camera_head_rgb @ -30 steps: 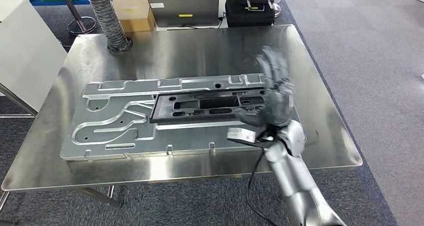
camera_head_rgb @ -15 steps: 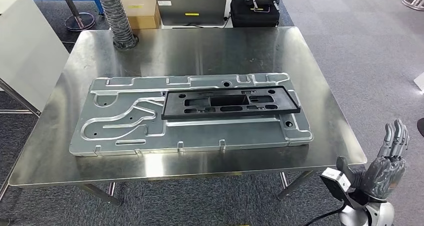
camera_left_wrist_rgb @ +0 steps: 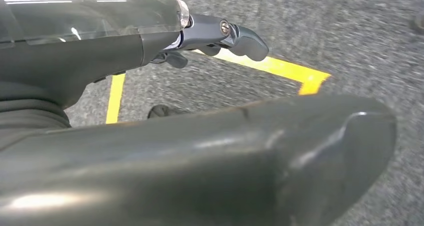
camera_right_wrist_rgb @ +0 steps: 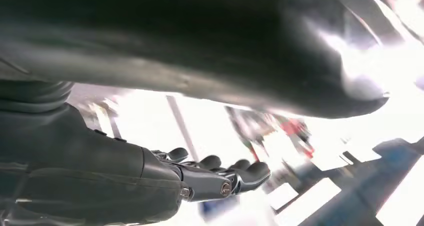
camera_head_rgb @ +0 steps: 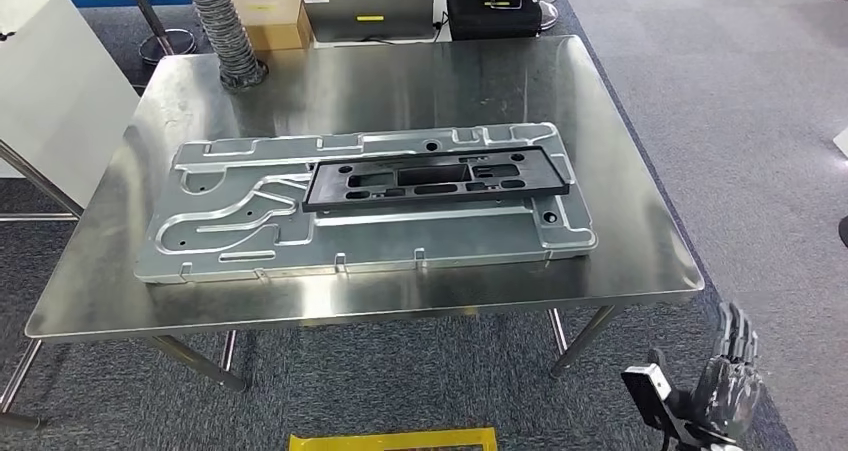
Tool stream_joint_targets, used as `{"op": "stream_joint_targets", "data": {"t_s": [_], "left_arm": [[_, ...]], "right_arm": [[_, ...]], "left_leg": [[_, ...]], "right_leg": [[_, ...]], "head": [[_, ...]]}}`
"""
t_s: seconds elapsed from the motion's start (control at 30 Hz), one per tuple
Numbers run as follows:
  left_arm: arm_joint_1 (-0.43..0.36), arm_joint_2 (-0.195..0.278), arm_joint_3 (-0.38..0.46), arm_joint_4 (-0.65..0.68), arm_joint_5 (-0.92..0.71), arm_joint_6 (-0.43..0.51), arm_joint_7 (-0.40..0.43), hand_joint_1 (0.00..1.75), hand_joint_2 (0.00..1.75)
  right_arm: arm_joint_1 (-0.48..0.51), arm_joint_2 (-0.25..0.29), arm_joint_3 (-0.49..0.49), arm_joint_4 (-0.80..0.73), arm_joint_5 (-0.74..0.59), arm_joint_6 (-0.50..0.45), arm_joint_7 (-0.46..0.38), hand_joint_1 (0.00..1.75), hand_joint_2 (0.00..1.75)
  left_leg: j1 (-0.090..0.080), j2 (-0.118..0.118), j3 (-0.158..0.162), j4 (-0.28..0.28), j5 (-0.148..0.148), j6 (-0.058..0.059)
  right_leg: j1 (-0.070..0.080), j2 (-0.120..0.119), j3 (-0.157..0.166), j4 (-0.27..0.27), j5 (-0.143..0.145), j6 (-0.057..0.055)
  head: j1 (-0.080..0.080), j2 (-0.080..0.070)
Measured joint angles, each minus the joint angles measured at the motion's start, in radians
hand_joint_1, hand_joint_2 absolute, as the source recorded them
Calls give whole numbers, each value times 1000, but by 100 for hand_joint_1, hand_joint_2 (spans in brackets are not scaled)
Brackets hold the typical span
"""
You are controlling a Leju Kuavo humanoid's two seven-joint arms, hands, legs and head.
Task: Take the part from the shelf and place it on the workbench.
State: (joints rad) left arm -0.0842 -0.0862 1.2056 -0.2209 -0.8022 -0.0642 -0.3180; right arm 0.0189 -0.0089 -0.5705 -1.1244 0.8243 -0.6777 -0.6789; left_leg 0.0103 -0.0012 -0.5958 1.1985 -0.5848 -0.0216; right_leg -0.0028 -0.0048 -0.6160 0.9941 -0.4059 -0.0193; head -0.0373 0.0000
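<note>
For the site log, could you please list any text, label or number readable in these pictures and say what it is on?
No text can be read.
Yellow sticker on the laptop: too small to read.
Yellow label on the cardboard box: too small to read.
Black part and metal plate: no markings visible.
Wrist views: too blurred for any text.
</note>
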Motion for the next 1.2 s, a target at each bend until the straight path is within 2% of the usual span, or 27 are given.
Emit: {"op": "stream_joint_targets", "data": {"t_s": [0.07, 0.1, 0.13, 0.23, 0.27, 0.3, 0.37, 0.4, 0.43, 0.47, 0.5, 0.53, 0.57, 0.63, 0.67, 0.73, 0.77, 0.8, 0.83, 0.9, 0.93, 0.97, 1.0, 1.07, 1.13, 1.17, 1.2], "left_arm": [[-2, -3, 1, 0, 1, 3, 2, 0, 0], [-2, -5, 1, 0, 2, 4, 1, 0, 0], [-3, -7, 1, 0, 2, 4, 0, 0, 0], [1, -13, 4, 0, -3, 4, -1, 0, 0], [2, -16, 5, 0, -7, 4, -1, 0, 0], [3, -18, 6, 0, -13, 4, -1, 0, 0], [8, -19, 6, 0, -29, 4, -2, 0, 0], [10, -20, 6, 0, -37, 4, -2, 0, 0], [12, -21, 6, 0, -46, 4, -3, 0, 0], [12, -21, 4, 0, -54, 3, -5, 0, 0], [12, -22, 2, 0, -61, 2, -8, 0, 0], [12, -23, -2, 0, -67, -1, -12, 0, 0], [11, -24, -6, 0, -72, -4, -15, 0, 0], [8, -24, -11, 0, -79, -11, -19, 0, 0], [8, -24, -13, 0, -82, -15, -19, 0, 0], [10, -24, -16, 0, -84, -21, -17, 0, 0], [12, -23, -17, 0, -84, -22, -15, 0, 0], [15, -23, -17, 0, -83, -24, -13, 0, 0], [18, -22, -17, 0, -82, -27, -10, 0, 0], [22, -21, -17, 0, -78, -36, -1, 0, 0], [23, -21, -17, 0, -78, -43, 5, 0, 0], [24, -20, -17, 0, -77, -48, 11, 0, 0], [24, -19, -17, 0, -77, -51, 17, 0, 0], [25, -16, -17, 0, -79, -58, 30, 0, 0], [24, -11, -17, 0, -83, -64, 36, 0, 0], [23, -8, -17, 0, -84, -67, 37, 0, 0], [22, -6, -17, 0, -85, -71, 37, 0, 0]], "right_arm": [[-16, -1, -29, 134, -4, 4, -3, 0, 0], [-23, -2, -40, 191, -5, 3, -4, 0, 0], [-29, -3, -49, 239, -6, 3, -5, 0, 0], [-42, -9, -76, 388, -18, 13, 2, 0, 0], [-44, -13, -89, 446, -22, 21, 9, 0, 0], [-45, -17, -104, 502, -22, 28, 24, 0, 0], [-44, -20, -129, 605, -9, 41, 79, 0, 0], [-41, -19, -137, 652, 0, 49, 120, 0, 0], [-38, -17, -142, 694, 12, 62, 167, 0, 0], [-35, -14, -145, 730, 23, 80, 217, 0, 0], [-34, -10, -147, 761, 35, 100, 267, 0, 0], [-33, -7, -149, 787, 46, 122, 317, 0, 0], [-34, -2, -149, 807, 56, 148, 365, 0, 0], [-38, 8, -149, 838, 69, 208, 457, 0, 0], [-40, 14, -149, 851, 71, 244, 501, 0, 0], [-41, 24, -150, 874, 72, 321, 580, 0, 0], [-42, 30, -151, 883, 71, 355, 607, 0, 0], [-43, 36, -152, 890, 71, 388, 630, 0, 0], [-44, 41, -152, 896, 72, 418, 646, 0, 0], [-46, 51, -153, 903, 74, 480, 668, 0, 0], [-46, 57, -153, 906, 75, 505, 674, 0, 0], [-47, 62, -153, 908, 75, 523, 676, 0, 0], [-48, 68, -153, 910, 74, 536, 675, 0, 0], [-51, 80, -154, 913, 76, 554, 667, 0, 0], [-55, 93, -153, 915, 85, 565, 653, 0, 0], [-57, 98, -152, 916, 94, 567, 647, 0, 0], [-58, 102, -150, 916, 104, 567, 644, 0, 0]], "left_leg": [[-4, -1, 106, -152, 35, 12], [-6, -1, 135, -201, 45, 18], [-10, -1, 147, -225, 50, 23], [-13, 2, 133, -230, 79, 40], [-11, 4, 125, -234, 92, 48], [-8, 6, 113, -239, 107, 53], [-7, 8, 84, -240, 130, 58], [-8, 8, 69, -238, 141, 57], [-8, 9, 52, -235, 152, 55], [-8, 11, 35, -231, 163, 53], [-7, 12, 17, -225, 172, 49], [-6, 13, 0, -217, 180, 45], [-7, 13, -15, -209, 187, 40], [-7, 14, -33, -196, 199, 28], [-7, 15, -35, -195, 206, 21], [-4, 15, -35, -201, 224, 7], [-2, 14, -40, -199, 220, 1], [0, 12, -49, -182, 194, -5], [1, 11, -62, -144, 147, -9], [3, 10, -91, -17, 30, -16], [3, 10, -98, 47, -3, -18], [2, 10, -94, 88, -8, -19], [2, 9, -74, 98, 8, -17], [0, 9, 21, 11, 59, -6], [-6, 8, 147, -155, 56, 9], [-9, 8, 186, -214, 43, 17], [-13, 8, 205, -249, 34, 24]], "right_leg": [[2, 0, -16, 5, 15, 6], [2, -1, -20, 6, 23, 11], [2, -1, -23, 6, 31, 17], [-1, 2, -26, -1, 47, 35], [-2, 3, -32, 10, 28, 40], [-3, 4, -43, 40, -12, 45], [-8, 5, -71, 156, -125, 52], [-10, 5, -82, 221, -164, 55], [-12, 5, -81, 268, -178, 58], [-14, 5, -67, 288, -167, 60], [-16, 5, -36, 272, -141, 61], [-19, 5, 13, 221, -115, 62], [-20, 5, 71, 147, -109, 61], [-17, 7, 159, 15, -130, 53], [-13, 8, 175, -16, -143, 46], [-8, 7, 168, -22, -133, 29], [-8, 5, 160, -22, -122, 20], [-9, 3, 148, -23, -109, 10], [-10, 2, 132, -25, -95, 3], [-7, 1, 99, -24, -69, -4], [-4, 1, 82, -22, -56, -5], [-2, 0, 65, -20, -44, -6], [1, 0, 48, -18, -33, -5], [5, 0, 18, -12, -11, -4], [10, 1, 0, -4, 6, 2], [11, 0, -5, -3, 15, 6], [11, 0, -7, -4, 25, 11]], "head": [[0, 0], [0, 0], [0, 0], [0, 0], [0, 0], [0, 0], [0, 0], [0, 0], [0, 0], [0, 0], [0, 0], [0, 0], [0, 0], [0, 0], [0, 0], [-1, 0], [-1, 0], [-1, 0], [-1, 0], [-1, 0], [-1, 0], [-1, 0], [-1, 0], [-1, 0], [-1, 0], [-1, 0], [-1, 0]]}}
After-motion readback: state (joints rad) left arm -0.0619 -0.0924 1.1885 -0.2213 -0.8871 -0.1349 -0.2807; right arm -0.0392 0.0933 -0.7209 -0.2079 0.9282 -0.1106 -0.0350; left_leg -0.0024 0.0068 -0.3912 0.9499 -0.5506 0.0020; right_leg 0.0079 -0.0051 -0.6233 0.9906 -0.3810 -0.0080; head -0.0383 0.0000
